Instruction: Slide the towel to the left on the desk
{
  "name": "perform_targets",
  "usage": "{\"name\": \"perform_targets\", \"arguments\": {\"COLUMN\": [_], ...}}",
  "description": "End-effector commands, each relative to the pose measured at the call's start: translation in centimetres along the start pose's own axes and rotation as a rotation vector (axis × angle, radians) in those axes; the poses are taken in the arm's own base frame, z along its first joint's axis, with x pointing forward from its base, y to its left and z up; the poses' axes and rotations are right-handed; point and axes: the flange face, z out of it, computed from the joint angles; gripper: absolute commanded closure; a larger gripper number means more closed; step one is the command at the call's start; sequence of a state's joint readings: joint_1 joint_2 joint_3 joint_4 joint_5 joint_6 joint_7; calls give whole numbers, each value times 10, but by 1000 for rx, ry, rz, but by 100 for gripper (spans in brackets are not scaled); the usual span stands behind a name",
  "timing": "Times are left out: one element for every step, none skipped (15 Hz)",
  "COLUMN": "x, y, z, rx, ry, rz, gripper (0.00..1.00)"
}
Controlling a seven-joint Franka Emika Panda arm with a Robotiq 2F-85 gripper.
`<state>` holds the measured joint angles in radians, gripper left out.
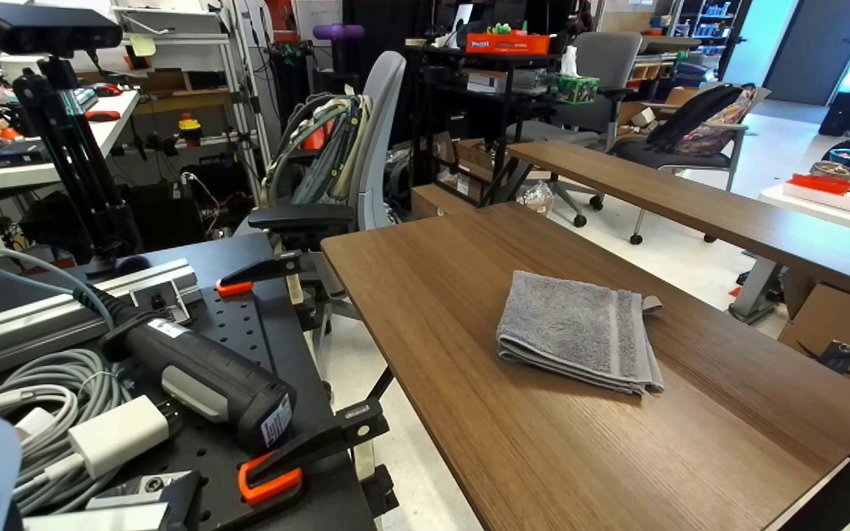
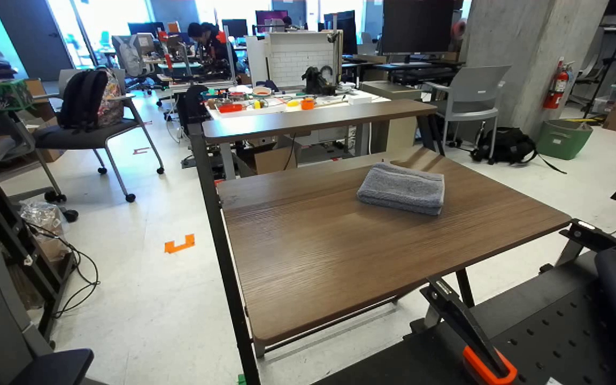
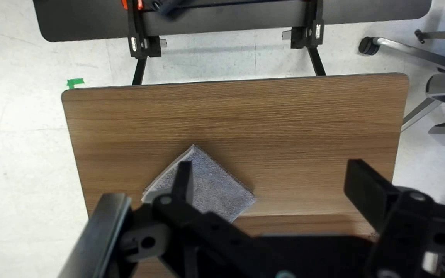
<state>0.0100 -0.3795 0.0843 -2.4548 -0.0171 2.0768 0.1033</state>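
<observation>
- Wide gripper [image 3: 270, 179], holding nothing, spanning wrist view from left, well above desk [image 3: 303, 135]. Best narrowed first.
- Next, folded gray towel [image 3: 218, 185] on desk, partly behind gripper. Lower onto middle, press lightly, drag all layers together.
- Farther right, more desk, probably the task's left. Slide slowly, level.

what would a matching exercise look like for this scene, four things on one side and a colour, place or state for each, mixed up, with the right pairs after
1. towel
2. gripper
3. fire extinguisher
4. floor bin

A. green
B. folded, on the desk
C. red
D. jaws apart

Pairs: 1-B, 2-D, 3-C, 4-A
</observation>
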Motion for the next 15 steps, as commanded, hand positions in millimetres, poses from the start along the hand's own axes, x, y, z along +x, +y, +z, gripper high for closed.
{"name": "perform_targets", "arguments": {"x": [45,56,67,81,91,105,115,125,134,144,154,163,171,178,183], "y": [-21,-22,-20,-17,-14,-10,-7,-3,0,6,11,15,18,20,20], "z": [24,31,36,41,45,49,54,59,63,68,73,79,86,92,98], "rx": [-20,-23,-23,-22,-20,-12,-3,4,9,18,26,30,28,24,21], "ry": [8,5,8,2,3,13,15,16,14,10,0,-12,-21,-26,-32], "rz": [13,16,25,30,36,41,39,41,46,54,61,70,76,80,84], "gripper": [0,0,0,0,0,0,0,0,0,0,0,0,0,0,0]}}
